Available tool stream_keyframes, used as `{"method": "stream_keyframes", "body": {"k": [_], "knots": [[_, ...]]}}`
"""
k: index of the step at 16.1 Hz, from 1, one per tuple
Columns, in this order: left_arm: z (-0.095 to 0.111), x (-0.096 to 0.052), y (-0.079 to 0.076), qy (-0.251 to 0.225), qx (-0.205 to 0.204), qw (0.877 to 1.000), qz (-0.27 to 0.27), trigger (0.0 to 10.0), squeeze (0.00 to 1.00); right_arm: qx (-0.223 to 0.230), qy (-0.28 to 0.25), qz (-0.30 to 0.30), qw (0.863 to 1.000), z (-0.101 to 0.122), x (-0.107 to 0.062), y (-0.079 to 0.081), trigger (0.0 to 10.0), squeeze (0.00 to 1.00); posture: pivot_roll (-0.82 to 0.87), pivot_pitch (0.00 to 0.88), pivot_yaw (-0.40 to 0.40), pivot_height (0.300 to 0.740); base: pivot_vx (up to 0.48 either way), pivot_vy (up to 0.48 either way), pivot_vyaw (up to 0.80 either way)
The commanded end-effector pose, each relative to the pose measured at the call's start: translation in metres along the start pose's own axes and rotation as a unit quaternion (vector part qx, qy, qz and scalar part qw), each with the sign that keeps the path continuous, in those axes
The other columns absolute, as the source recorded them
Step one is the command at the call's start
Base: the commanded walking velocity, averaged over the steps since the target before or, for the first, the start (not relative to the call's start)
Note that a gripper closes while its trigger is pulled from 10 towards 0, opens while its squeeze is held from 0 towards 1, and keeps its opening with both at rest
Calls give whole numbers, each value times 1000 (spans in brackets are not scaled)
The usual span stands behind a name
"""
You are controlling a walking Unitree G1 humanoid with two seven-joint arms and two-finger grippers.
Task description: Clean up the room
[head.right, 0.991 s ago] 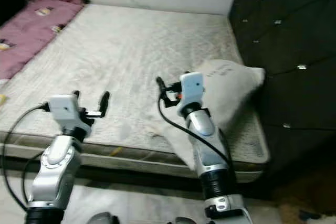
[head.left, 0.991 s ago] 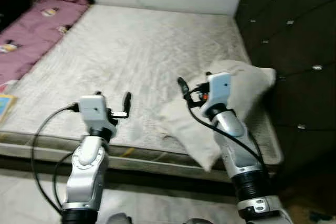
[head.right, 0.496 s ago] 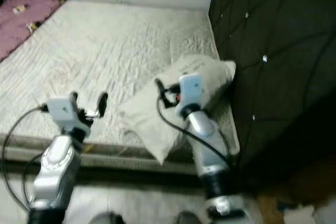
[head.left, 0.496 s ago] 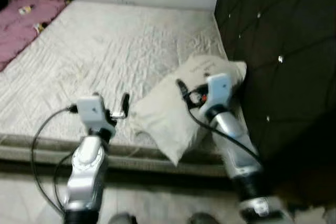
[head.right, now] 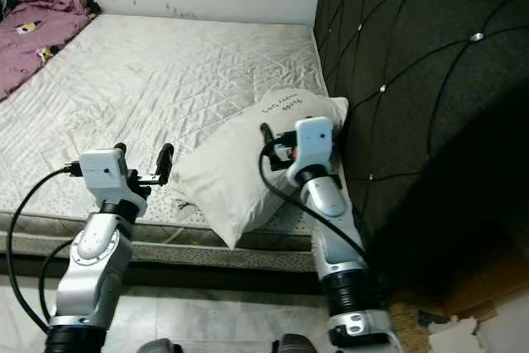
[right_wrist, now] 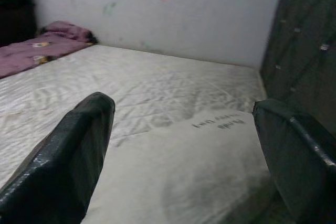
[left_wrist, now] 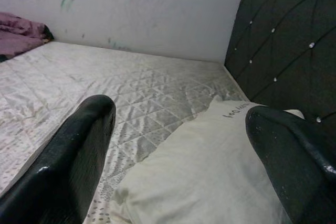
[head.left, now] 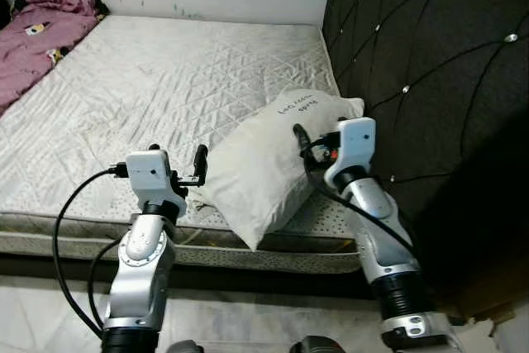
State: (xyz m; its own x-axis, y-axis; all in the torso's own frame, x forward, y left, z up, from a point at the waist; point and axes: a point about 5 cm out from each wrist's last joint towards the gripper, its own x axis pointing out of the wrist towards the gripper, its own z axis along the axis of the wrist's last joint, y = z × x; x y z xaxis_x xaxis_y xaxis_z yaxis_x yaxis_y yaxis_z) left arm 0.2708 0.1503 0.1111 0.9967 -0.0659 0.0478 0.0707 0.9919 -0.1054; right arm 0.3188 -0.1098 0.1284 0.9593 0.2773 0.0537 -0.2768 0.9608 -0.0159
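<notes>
A cream pillow [head.left: 260, 163] with handwriting near its far end lies at the front right corner of the bare mattress [head.left: 165, 72]. It rests beside the dark tufted headboard [head.left: 430, 64] and hangs slightly over the bed's front edge. My right gripper [right_wrist: 178, 145] is open and hovers just above the pillow's [right_wrist: 184, 166] right side, its fingers spread wide. My left gripper [left_wrist: 178, 145] is open too, held low over the mattress just left of the pillow [left_wrist: 210, 177], not touching it.
A crumpled pink blanket [head.left: 37, 35] lies at the bed's far left corner against the white wall. The headboard closes off the right side. Tiled floor [head.right: 207, 320] runs along the bed's front, with scraps of litter [head.right: 463, 332] at the right.
The camera has swung to the right and the picture has sharpened, so the headboard now takes up more of the view. Both arms have moved to the right with open fingers; the pillow stays at the corner.
</notes>
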Motion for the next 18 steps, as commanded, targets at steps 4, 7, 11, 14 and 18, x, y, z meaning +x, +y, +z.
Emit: {"method": "stream_keyframes", "body": {"k": [4,7,11,14,18], "knots": [[3,-2,-2,-9,-1,1000,-16,10000,0,-1,7,2,1000,-1,2,3,10000,0,-82,0,-10,740,141,0,0],[3,-3,-2,-10,-3,1000,-19,10000,0,-7,7,-7,1000,-1,3,0,10000,0,-82,0,-10,740,315,0,0],[3,-3,-2,-10,-3,1000,-23,10000,0,-18,2,-11,1000,-1,4,-2,10000,0,-77,0,-12,740,320,0,0],[3,-4,-3,-9,-2,1000,-25,10000,0,-15,1,-3,1000,0,4,-1,10000,0,-77,0,-12,740,312,0,0],[4,-1,-3,-11,-3,1000,-27,10000,0,-12,-5,6,1000,2,6,-2,10000,0,-81,0,-16,740,320,0,0]]}}
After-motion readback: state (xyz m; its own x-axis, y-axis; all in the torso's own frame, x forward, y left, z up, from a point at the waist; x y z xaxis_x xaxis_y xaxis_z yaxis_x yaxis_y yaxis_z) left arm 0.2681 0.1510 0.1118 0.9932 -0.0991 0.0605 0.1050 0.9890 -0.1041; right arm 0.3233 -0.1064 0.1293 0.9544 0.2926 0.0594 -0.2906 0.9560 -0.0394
